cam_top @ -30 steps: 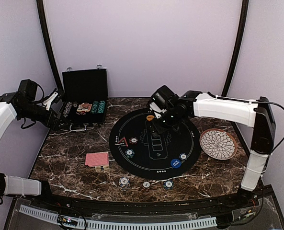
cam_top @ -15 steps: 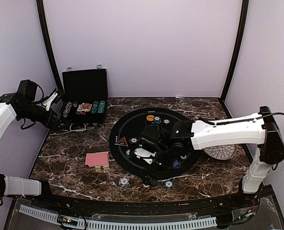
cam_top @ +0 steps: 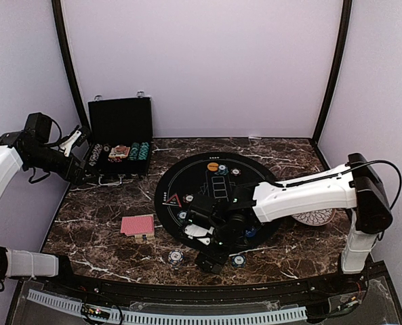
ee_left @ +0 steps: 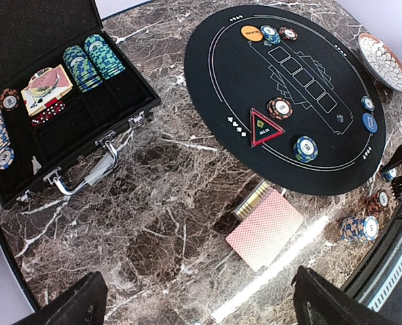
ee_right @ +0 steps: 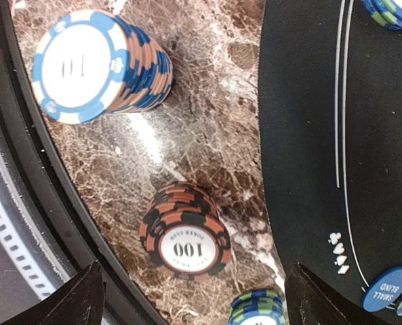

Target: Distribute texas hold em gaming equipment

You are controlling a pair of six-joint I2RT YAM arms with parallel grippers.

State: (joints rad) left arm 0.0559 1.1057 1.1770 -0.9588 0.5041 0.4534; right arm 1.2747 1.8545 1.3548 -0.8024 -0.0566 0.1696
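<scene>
One black mat point(cam_top: 187, 177) lies on the dark marble table point(cam_top: 99, 217), lilac walls point(cam_top: 201, 68) behind. The left gripper point(ee_left: 201, 301) is spread and empty; the right gripper point(ee_right: 194, 298) gapes over a brown chip stack point(ee_right: 186, 247).

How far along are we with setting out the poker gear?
Done: orange disc, blue disc and several chip stacks sit on the round mat; three more stacks stand along the near table edge. In hand: nothing; the open right gripper hangs over the red-and-black stack. To do: the card deck lies undealt beside the mat, and chips sit in the case near the open left gripper.
</scene>
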